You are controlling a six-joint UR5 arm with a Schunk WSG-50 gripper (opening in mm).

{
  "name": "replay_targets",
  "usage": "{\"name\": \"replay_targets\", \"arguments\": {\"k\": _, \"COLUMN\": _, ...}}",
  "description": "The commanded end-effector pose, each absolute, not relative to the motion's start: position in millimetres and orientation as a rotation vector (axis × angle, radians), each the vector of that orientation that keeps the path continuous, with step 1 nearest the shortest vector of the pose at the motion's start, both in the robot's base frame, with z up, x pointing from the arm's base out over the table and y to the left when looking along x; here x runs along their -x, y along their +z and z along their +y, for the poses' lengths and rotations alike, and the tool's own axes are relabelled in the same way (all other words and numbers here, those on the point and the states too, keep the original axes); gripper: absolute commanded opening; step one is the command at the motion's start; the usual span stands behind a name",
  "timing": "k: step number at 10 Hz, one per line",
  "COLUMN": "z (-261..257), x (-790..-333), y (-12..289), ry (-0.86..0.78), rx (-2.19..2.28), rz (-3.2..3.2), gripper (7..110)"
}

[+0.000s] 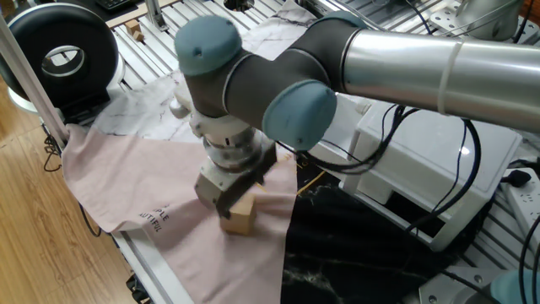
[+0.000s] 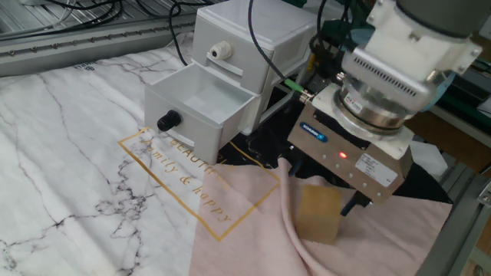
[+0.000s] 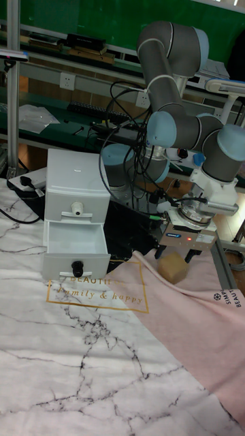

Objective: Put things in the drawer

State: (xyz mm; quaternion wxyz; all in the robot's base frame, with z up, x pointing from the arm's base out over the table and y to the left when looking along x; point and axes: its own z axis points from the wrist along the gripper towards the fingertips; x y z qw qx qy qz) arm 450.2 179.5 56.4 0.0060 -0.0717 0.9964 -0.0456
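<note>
Two close opposing views – tall frontal view (shared cube (image 2: 321,215))

I can see the gripper (image 2: 337,208) fingertips on either side of the wooden cube.

Pink cloth (image 1: 126,181) overlapping marble-print sheet (image 2: 69,146); black fan (image 1: 59,52).

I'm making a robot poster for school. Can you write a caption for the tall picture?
The robot's end effector grips a wooden cube over pink cloth, beside the open white drawer.
</note>
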Motion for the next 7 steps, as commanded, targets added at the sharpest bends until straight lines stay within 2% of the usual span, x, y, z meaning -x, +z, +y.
{"name": "replay_targets", "arguments": {"k": 1, "z": 177, "x": -472, "y": 71, "ry": -0.204, "rx": 0.25, "rz": 3.031, "gripper": 7}}
{"name": "replay_targets", "arguments": {"k": 4, "z": 122, "x": -506, "y": 83, "ry": -0.551, "rx": 0.448, "rz": 2.892, "gripper": 7}}
{"name": "replay_targets", "arguments": {"k": 5, "z": 135, "x": -495, "y": 78, "ry": -0.459, "rx": 0.404, "rz": 2.942, "gripper": 7}}
{"name": "replay_targets", "arguments": {"k": 6, "z": 179, "x": -464, "y": 68, "ry": -0.168, "rx": 0.298, "rz": 3.075, "gripper": 7}}
{"name": "replay_targets", "arguments": {"k": 7, "z": 209, "x": -444, "y": 68, "ry": 0.039, "rx": 0.305, "rz": 3.137, "gripper": 7}}
